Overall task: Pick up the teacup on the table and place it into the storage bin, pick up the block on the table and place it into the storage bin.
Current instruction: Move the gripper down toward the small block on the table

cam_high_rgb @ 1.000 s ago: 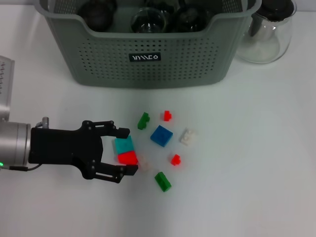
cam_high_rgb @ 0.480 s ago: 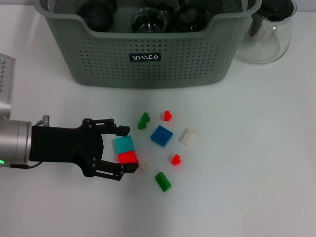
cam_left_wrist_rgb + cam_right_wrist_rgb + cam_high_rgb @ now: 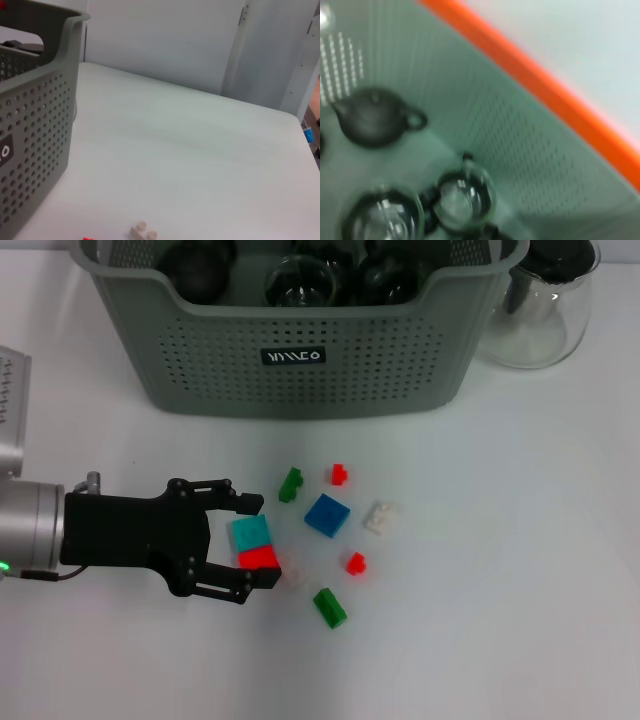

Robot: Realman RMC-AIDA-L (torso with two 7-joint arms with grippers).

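My left gripper [image 3: 256, 542] lies low over the table in the head view. It is open, with its jaws on either side of a teal block [image 3: 251, 532] and a red block [image 3: 259, 558] that lie side by side on the table. The storage bin [image 3: 300, 360] stands at the back, grey-green with perforated walls and a black label. It also shows in the left wrist view [image 3: 35, 125]. Dark and glass tea vessels [image 3: 300, 280] lie inside it. The right wrist view looks down into the bin at a dark teapot [image 3: 370, 117]. My right gripper is out of view.
Loose blocks lie right of the gripper: a blue one [image 3: 327, 514], a white one [image 3: 379, 516], two green ones [image 3: 290, 483] [image 3: 329, 607], two small red ones [image 3: 339, 474] [image 3: 355, 563]. A clear glass carafe [image 3: 545, 310] stands right of the bin.
The left gripper's jaws are still open around the teal and red blocks. The blocks have not moved.
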